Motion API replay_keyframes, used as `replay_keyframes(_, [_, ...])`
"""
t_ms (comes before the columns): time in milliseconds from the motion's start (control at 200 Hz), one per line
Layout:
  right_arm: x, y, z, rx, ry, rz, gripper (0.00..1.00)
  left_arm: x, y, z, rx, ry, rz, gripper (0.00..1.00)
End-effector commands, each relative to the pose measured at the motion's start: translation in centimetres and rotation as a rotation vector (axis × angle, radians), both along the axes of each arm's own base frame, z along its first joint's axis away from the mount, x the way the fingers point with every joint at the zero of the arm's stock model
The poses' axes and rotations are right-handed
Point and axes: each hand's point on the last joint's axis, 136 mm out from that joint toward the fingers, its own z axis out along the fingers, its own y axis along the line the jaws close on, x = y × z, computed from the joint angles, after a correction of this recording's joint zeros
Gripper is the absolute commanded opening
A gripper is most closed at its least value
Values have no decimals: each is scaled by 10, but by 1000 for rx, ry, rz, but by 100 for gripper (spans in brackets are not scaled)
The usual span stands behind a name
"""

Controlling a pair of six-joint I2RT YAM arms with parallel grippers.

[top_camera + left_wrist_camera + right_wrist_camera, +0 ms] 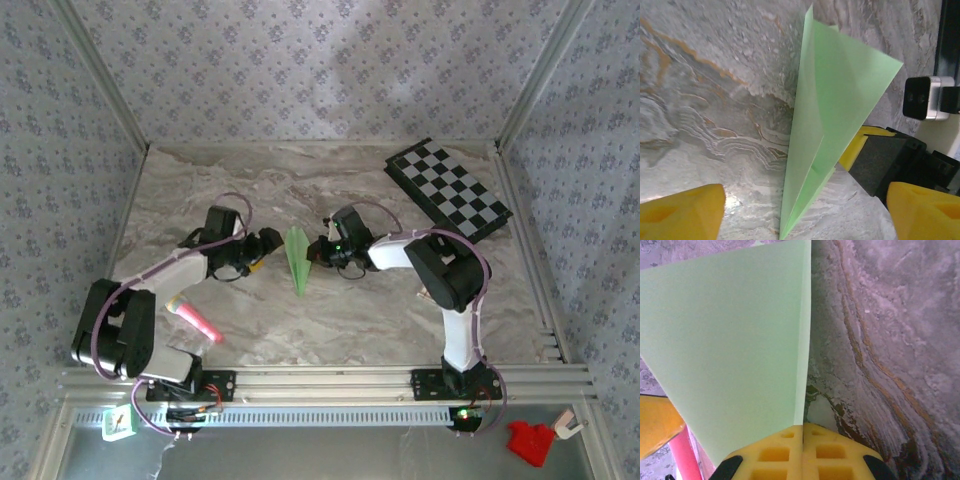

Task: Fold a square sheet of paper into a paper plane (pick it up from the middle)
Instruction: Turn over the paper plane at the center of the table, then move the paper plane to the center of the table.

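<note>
From above, the plane (297, 260) rests on the table (380, 320), well to the near left of the board (450, 187).

Left wrist: the left jaws gape wide, one either side of the plane, touching nothing.

Right wrist: the right jaws are pinched shut on its edge (a thin hold).

If the left jaws close off-centre, they could crumple a wing or tug the paper out of that pinch.

The right gripper (802, 432) has its yellow fingers (775, 457) pressed together at the bottom edge. The pale green paper plane (730, 340) is pinched in their seam, fanning up and left. Marbled bench (880, 350) lies to the right, and a pink marker (686, 455) shows at lower left.
</note>
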Motion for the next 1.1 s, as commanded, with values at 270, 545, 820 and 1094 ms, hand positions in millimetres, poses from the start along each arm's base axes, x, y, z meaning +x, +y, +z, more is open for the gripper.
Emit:
replay_keyframes(270, [1, -5, 11, 19, -10, -11, 4, 10, -34, -7, -34, 19, -77, 51])
replay_keyframes(545, [2, -3, 12, 16, -4, -8, 4, 13, -37, -24, 43, 71, -128, 41])
replay_keyframes(820, [3, -1, 14, 16, -1, -5, 5, 20, -41, -31, 78, 82, -159, 29])
replay_keyframes(1094, [4, -2, 15, 1, 4, -5, 9, 21, -37, -38, 139, 113, -181, 20])
